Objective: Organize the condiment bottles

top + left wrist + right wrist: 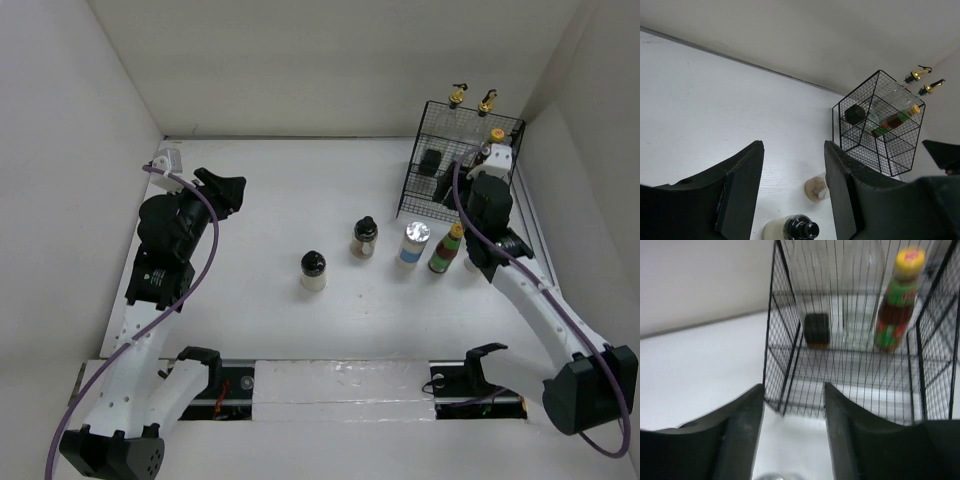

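Nearest the arms' bases, a loose row stood upright on the white table (250,210): a black-capped jar (313,270), a second jar (364,238), a silver-topped shaker (415,243) and a yellow-capped sauce bottle (447,248). The right gripper (793,387), fingers parted and holding nothing, hung over that row's right end. The shaker and sauce bottle, long axes vertical, lay below it toward the frame's lower edge, so the right arm looked the better placed to fetch them. The left gripper (228,188), also spread and empty, sat well apart at the left. Beyond, at upper right, the black wire basket (415,195) held a third jar (816,330), a second sauce bottle (900,300) and two gold-spouted glass bottles (456,97). Plain white walls enclosed the matte surface.
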You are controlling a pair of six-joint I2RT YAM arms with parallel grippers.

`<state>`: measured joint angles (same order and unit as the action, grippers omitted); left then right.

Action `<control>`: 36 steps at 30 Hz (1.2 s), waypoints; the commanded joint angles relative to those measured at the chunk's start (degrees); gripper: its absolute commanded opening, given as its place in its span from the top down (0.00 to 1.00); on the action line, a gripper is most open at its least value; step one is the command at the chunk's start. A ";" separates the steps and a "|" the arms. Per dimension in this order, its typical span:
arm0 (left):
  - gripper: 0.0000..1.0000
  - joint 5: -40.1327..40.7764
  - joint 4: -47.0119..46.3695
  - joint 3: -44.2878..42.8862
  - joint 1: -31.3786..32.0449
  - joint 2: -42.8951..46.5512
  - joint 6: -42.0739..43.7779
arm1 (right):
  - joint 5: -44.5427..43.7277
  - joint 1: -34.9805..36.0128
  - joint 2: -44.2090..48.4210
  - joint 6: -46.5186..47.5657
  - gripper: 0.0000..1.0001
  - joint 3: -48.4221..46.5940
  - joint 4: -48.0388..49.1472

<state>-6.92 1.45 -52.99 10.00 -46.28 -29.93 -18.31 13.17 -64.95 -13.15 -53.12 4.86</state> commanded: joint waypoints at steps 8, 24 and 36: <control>0.53 -1.78 -3.47 -0.01 -0.33 -0.74 -0.39 | -6.39 2.48 14.68 -3.72 0.21 11.19 -14.70; 0.53 -1.78 -3.47 -0.01 -0.33 -1.27 -0.39 | -4.01 1.16 11.16 -5.13 0.47 13.84 -15.59; 0.53 -2.40 -3.47 -0.01 -0.33 -0.65 -0.39 | -9.90 5.11 16.77 -4.61 0.86 6.39 -12.95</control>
<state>-8.40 1.04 -52.99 10.00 -47.94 -30.11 -24.67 16.84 -52.40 -17.39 -39.22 -13.58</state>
